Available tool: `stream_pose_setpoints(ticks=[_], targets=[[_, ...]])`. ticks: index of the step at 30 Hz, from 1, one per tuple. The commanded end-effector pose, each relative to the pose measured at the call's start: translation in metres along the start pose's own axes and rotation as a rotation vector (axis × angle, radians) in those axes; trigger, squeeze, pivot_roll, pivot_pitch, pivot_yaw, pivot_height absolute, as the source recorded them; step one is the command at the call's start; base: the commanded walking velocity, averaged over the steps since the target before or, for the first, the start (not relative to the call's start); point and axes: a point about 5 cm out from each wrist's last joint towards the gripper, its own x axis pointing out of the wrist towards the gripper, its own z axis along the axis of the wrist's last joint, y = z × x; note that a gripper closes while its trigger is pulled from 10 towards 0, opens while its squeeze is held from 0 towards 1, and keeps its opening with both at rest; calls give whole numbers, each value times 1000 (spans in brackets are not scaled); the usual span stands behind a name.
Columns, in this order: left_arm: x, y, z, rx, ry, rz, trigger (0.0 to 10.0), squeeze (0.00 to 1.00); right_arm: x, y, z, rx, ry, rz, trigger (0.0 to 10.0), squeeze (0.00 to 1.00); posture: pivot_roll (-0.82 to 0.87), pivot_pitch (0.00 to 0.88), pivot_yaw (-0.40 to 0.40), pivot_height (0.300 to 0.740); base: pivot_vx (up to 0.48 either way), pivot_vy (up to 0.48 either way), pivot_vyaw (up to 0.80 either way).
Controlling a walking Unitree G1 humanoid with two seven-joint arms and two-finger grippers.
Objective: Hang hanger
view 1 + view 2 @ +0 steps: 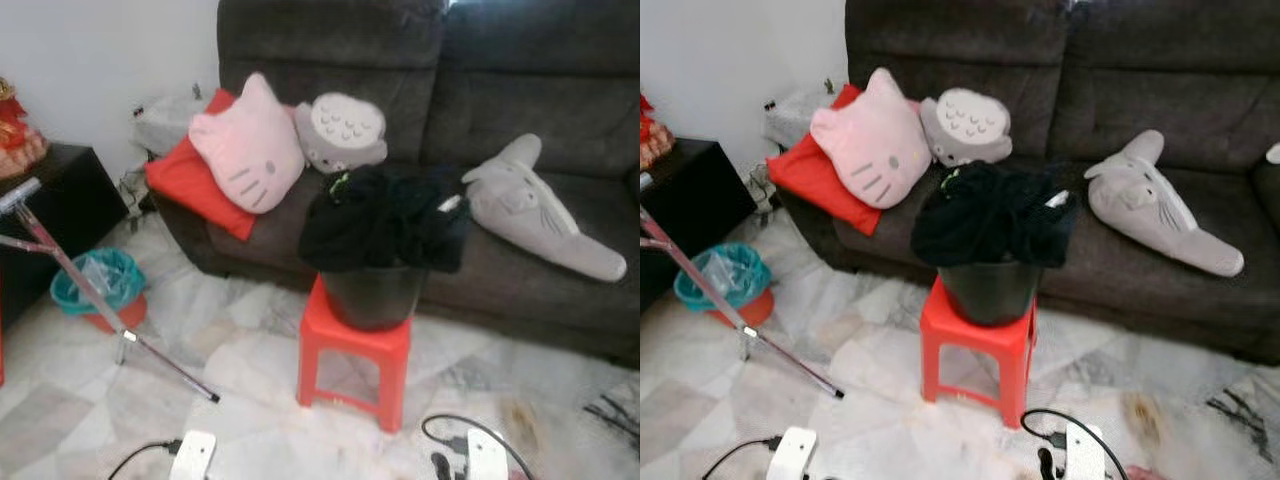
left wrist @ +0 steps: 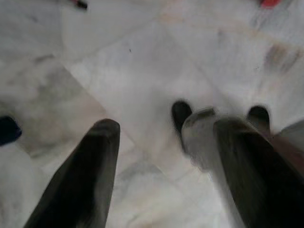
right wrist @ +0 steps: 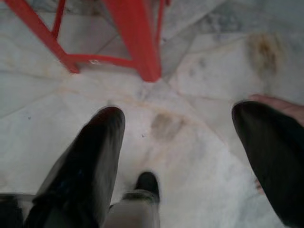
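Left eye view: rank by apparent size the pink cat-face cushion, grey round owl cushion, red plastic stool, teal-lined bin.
1. Red plastic stool and pink cat-face cushion: too alike, and the stool is nearer.
2. Grey round owl cushion and teal-lined bin: too close to rank.

One stool (image 1: 352,352), four cushions (image 1: 248,146)

stool (image 1: 352,345): red | bucket (image 1: 372,295): black | sofa (image 1: 520,90): dark grey | floor (image 1: 250,370): white marble

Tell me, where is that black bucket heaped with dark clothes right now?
The black bucket, heaped with dark clothes, stands on the red plastic stool at the middle of the left eye view, just before the grey sofa, between the pink cat cushion and the grey shark plush.
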Motion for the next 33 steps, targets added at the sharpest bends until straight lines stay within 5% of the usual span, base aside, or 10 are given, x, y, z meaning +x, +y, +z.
stream_pose_setpoints(ticks=[1, 23, 33], targets=[[1, -1, 4, 8, -8, -6, 10000, 0, -2, -6, -5, 1, 10, -20, 10000, 0, -58, 0, 47, 740, 281, 0, 0], [1, 1, 9, 14, -20, 9, 10000, 0, 2, -17, 19, 34, -97, -93, 10000, 0, -77, 0, 64, 740, 129, 0, 0], [1, 2, 9, 27, -16, 10, 10000, 0, -12, -26, 91, 41, -598, -139, 10000, 0, -101, 20, 68, 740, 0, 0, 0]])
